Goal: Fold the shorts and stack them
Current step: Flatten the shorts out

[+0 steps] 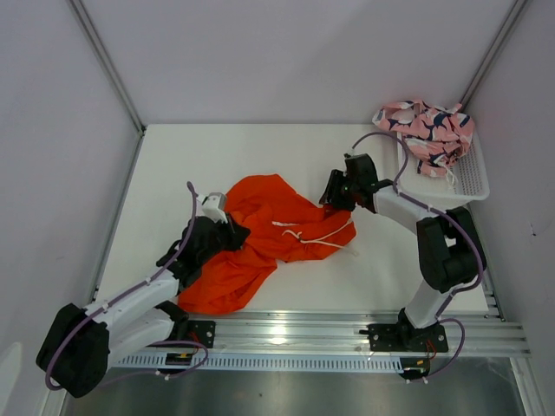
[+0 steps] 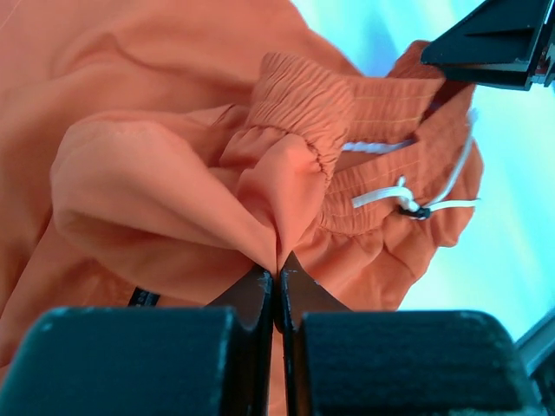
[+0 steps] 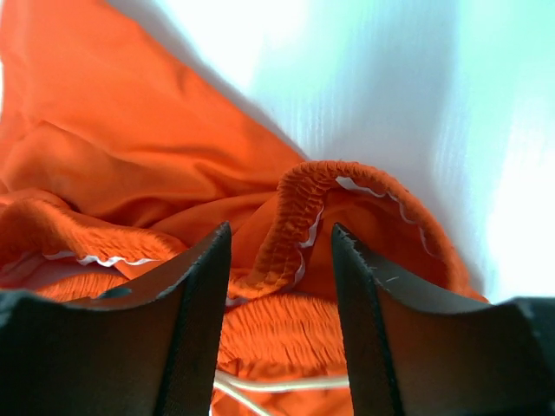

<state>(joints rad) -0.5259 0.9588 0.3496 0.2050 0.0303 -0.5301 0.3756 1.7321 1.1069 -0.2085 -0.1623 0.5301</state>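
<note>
**Step in hand: spreading the first pair for folding.** The orange shorts [image 1: 260, 243] lie crumpled on the table [image 1: 173, 173], just toward 6 o'clock of its centre. No fold is made yet.

**Left gripper** [image 2: 277, 282]: at the 9 o'clock edge of the orange shorts. The jaws are pressed together on a pinch of orange fabric, which rises in a ridge from between the tips.

**Right gripper** [image 3: 282, 238]: at the 2 o'clock edge of the garment. The jaws stand moderately apart, one on each side of the gathered waistband [image 3: 295, 217], and do not clamp it.

**Next move, as judged.** The right jaws need to close on the waistband, or on another edge. The two arms then need to draw apart toward 9 and 3 o'clock until the cloth lies flat. Risk: a shallow pinch may slip under tension.

**Containers.** The white mesh basket [image 1: 468, 178] sits at the table's 2 o'clock corner. The pink shorts [image 1: 429, 130] lie bunched in it, draped over its 12 o'clock rim. They await folding and stacking.
</note>
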